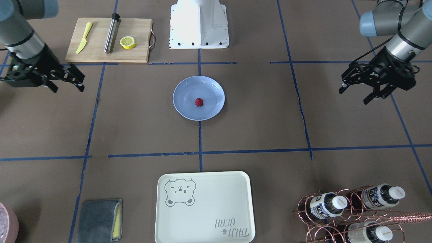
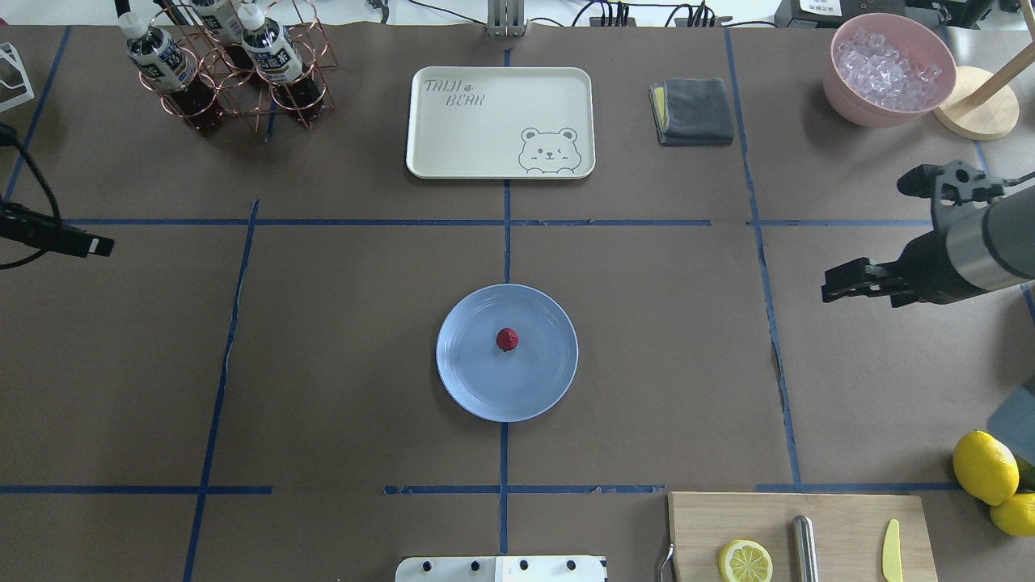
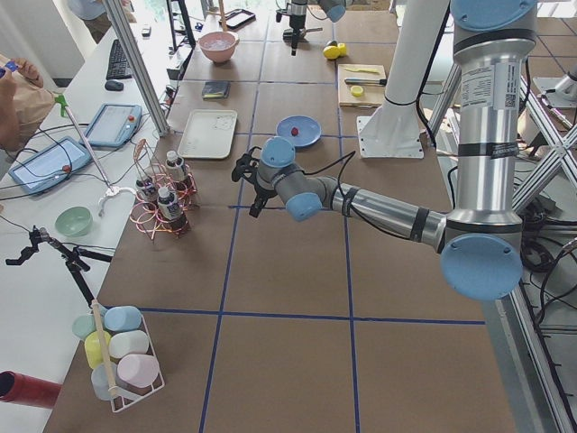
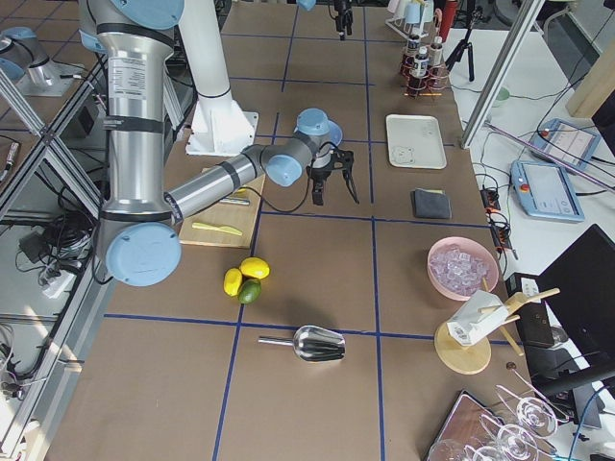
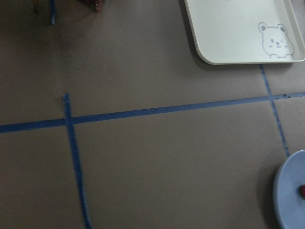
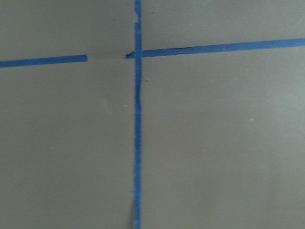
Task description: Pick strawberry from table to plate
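The strawberry [image 1: 199,102] [image 2: 507,339], small and dark red, lies at the middle of the pale blue plate [image 1: 184,101] [image 2: 469,380] in the centre of the table [image 1: 270,118]. My left gripper [image 1: 354,95] hovers open and empty far off to the plate's side. On the opposite side my right gripper [image 1: 67,88] [image 2: 869,238] is also open and holds nothing. The left wrist view catches the plate's rim [image 5: 286,191] and a sliver of the strawberry [image 5: 302,191] at its lower right edge. Only table and blue tape fill the right wrist view.
A cream bear tray [image 2: 500,121], grey cloth [image 2: 692,111] and bottle rack [image 2: 226,65] line the far side. A pink bowl of ice [image 2: 888,69] and lemons [image 2: 985,467] sit at the right. The cutting board [image 1: 109,39] holds a lemon half, a metal rod and a yellow knife.
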`<state>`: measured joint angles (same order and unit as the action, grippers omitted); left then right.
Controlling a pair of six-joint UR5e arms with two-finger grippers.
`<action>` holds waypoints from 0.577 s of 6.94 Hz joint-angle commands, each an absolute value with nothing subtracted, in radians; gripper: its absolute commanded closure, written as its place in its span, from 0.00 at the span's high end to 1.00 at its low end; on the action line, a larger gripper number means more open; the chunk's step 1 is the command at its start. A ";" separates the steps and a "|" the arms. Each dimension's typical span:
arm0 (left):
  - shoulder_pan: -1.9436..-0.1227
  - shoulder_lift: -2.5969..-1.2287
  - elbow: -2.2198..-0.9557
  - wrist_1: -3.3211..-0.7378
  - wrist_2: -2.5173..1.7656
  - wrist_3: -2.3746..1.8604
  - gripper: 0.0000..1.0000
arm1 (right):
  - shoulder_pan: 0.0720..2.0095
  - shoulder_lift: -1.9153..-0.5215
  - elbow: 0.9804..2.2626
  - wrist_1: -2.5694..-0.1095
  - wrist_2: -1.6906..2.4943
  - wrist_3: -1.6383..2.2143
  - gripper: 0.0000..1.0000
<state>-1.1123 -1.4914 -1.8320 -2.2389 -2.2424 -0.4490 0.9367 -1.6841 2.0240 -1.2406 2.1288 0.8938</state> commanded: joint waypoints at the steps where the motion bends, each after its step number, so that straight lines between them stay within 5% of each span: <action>1: -1.278 -1.431 -1.758 -2.227 -2.250 -0.127 0.95 | 1.212 -1.773 1.903 -1.244 2.267 0.458 1.00; 4: -1.461 -1.442 -1.683 -2.004 -2.310 0.131 0.95 | 1.480 -1.805 1.761 -1.268 2.382 0.102 1.00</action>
<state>-1.3756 -1.4383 -1.7123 -2.1079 -2.2685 0.0163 1.3737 -1.7929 1.8186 -1.2579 2.3390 0.2393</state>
